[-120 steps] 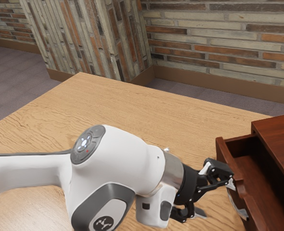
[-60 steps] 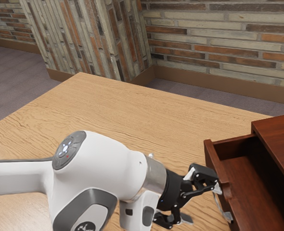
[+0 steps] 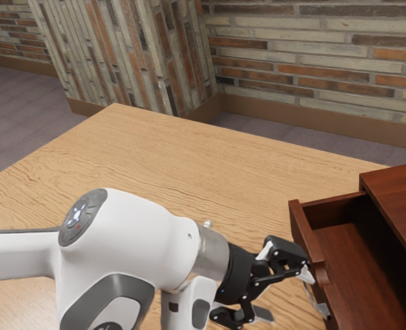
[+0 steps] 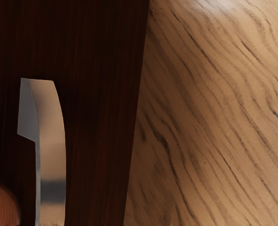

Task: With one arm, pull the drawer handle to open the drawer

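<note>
**Drawer stands out from its cabinet, hand open at the handle**

Nearest to me, the white arm lies low over the table and reaches toward the exterior view's right. Its black gripper has its 2 fingers spread apart. The upper fingertip is right up at the drawer's front, by the top end of the handle. The lower finger hangs back over the table, clear of the drawer, so nothing is clamped.

The handle is a bowed silver bar on the outside of the drawer front. Its long axis runs sideways along that front, level with the tabletop, and the bow faces the arm. In the wrist view it shows as a pale curved strip against dark wood, with bare table just beside the panel's edge.

The drawer is dark red-brown wood. It sits partly out of its cabinet, slid toward the exterior view's left, with its hollow inside open to view.

Everything rests on a light table with strong wavy grain. Past its far edge lies grey-purple floor, then a brown baseboard and brick walls meeting at a corner.
</note>
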{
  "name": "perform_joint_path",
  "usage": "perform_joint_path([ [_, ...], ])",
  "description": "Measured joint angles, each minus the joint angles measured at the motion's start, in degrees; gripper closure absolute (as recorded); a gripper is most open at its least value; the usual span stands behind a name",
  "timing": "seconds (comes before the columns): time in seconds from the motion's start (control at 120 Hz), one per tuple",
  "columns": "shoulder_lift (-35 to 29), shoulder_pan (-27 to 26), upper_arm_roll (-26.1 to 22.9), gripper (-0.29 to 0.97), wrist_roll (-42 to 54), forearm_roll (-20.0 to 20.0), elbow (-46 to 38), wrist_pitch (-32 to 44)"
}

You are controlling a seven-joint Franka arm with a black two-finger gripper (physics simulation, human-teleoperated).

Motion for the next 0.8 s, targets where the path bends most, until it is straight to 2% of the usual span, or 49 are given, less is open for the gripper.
perform_joint_path([
  [0.642, -2.4, 0.1, -1.7, 0.0, -0.3, 0.3, -2.8, -0.3],
  [0.8, -4.2, 1.0, -1.7, 0.02, -0.4, 0.5, -4.3, -0.5],
])
